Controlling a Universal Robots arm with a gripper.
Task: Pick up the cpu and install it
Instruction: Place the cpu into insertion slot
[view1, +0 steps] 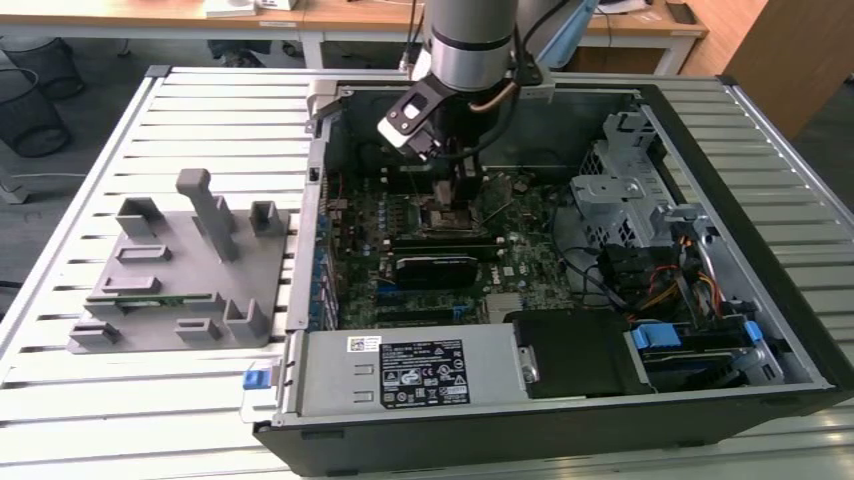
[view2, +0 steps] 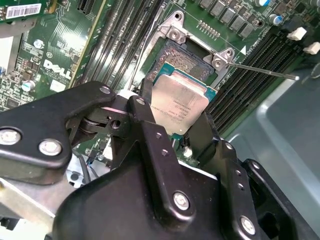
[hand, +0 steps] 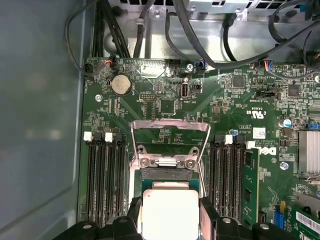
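- The gripper (view2: 177, 117) has its fingers (view2: 150, 125) clamped on opposite edges of the cpu (view2: 181, 102), held just above the open socket (view2: 186, 56)
- I judge it is best kept level, its corner matched to the socket and lowered straight, with no sliding across the pins
- The computer case (view1: 534, 435) holds the motherboard (view1: 521, 250) and power supply (view1: 400, 370); the grey fixture block (view1: 180, 270) sits on the tabletop (view1: 80, 400) at 9 o'clock from it in the exterior view
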